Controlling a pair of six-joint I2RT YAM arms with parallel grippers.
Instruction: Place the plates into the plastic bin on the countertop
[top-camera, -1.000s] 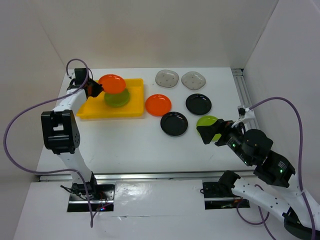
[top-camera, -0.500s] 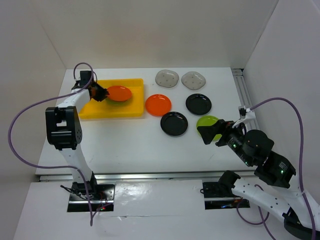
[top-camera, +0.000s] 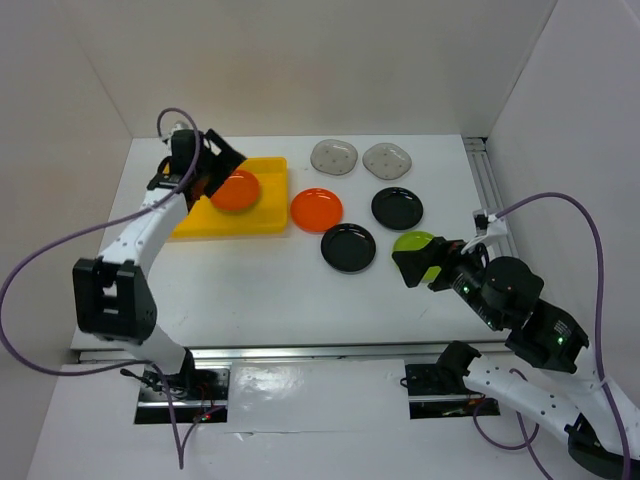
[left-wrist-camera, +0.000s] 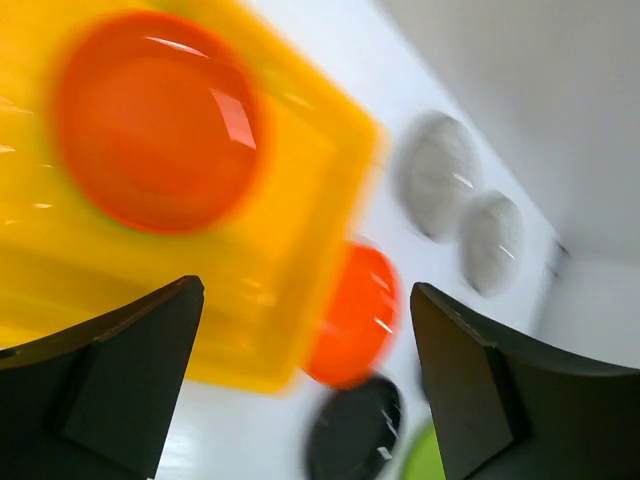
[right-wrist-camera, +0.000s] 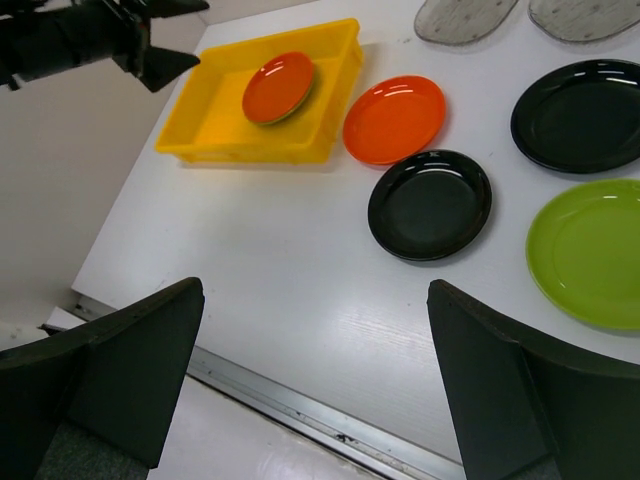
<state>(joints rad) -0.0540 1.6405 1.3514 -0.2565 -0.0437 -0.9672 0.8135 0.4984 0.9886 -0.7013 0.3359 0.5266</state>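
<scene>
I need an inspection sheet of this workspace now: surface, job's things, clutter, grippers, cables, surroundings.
Surface: white table, flat, no spill seen.
Job's things: yellow bin, far left, holds an orange plate on a green plate, only its edge showing; on the table lie a second orange plate, a near black plate, a far black plate, a lime-green plate, a left grey plate, a right grey plate.
Clutter: nothing seen.
Grippers: left gripper open, empty, over the bin; right gripper open, empty, by the lime-green plate.
Cables: left cable and right cable, purple, loop clear of the plates.
Surroundings: white walls; metal rail at the table's right edge.
</scene>
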